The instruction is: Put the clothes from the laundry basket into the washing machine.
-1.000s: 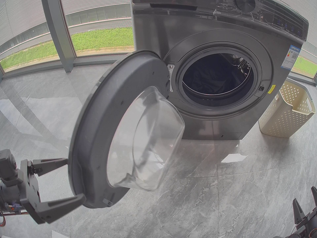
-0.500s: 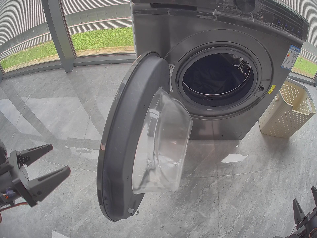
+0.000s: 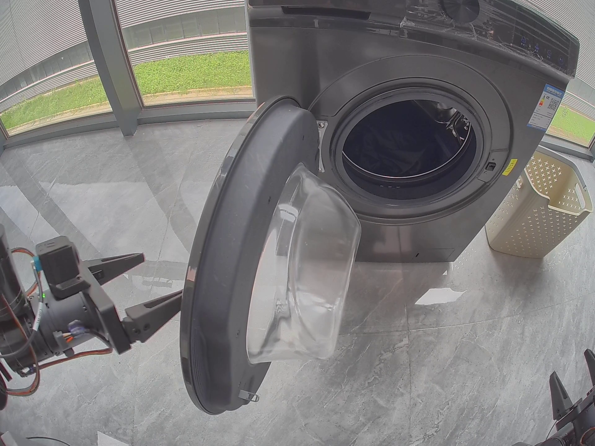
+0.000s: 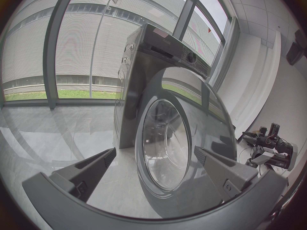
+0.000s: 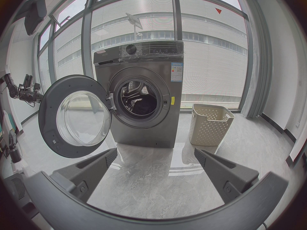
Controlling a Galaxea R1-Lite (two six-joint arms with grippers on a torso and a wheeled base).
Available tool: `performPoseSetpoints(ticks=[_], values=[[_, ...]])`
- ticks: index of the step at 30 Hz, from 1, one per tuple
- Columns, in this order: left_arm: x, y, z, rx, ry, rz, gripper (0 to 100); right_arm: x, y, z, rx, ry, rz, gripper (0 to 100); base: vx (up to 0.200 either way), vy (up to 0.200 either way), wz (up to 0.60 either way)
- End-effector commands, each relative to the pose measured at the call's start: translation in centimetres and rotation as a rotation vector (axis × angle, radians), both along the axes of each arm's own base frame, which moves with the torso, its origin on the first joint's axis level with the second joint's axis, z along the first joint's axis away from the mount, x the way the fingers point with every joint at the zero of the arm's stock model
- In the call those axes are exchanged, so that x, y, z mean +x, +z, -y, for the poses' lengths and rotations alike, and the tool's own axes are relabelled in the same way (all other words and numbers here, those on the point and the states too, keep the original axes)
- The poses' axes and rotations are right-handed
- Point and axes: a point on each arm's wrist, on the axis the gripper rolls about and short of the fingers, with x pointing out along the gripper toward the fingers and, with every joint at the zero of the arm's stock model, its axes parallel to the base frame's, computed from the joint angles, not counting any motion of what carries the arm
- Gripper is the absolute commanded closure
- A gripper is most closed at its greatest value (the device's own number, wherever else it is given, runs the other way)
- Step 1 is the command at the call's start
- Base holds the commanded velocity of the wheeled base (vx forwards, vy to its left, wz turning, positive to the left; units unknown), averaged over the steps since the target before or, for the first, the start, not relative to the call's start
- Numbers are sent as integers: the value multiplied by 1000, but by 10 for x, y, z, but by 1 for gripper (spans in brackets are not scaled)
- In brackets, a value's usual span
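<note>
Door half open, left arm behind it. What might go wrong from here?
1. The open left pincer sits right at the outer face of the washer door; a forward nudge may scrape it or swing it hard.
2. The door stands partway out beside the drum opening; an arm bringing clothes from the laundry basket might hit its rim.

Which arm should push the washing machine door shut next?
Probably left. The left gripper is open right by the outer side of the door, while the right gripper sits low, far from it.
</note>
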Motion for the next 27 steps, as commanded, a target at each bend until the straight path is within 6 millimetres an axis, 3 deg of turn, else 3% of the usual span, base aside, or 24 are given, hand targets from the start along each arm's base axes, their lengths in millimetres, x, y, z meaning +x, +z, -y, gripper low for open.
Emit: performPoseSetpoints(ticks=[1,8,15,19,27], values=[[22,-7,33,33,-47,-43,0,1,-5,0,0,1,-7,0,0,0,0],[49,4,61,7,-65,-26,0,0,-5,0,0,3,-5,0,0,0,0],[60,8,75,-6,-86,-9,0,1,-5,0,-1,3,-7,0,0,0,0],[79,15,94,-18,-79,11,0,1,-5,0,-1,3,-7,0,0,0,0],[98,26,127,-101,-99,-17,0,0,-5,0,-1,3,-5,0,0,0,0]])
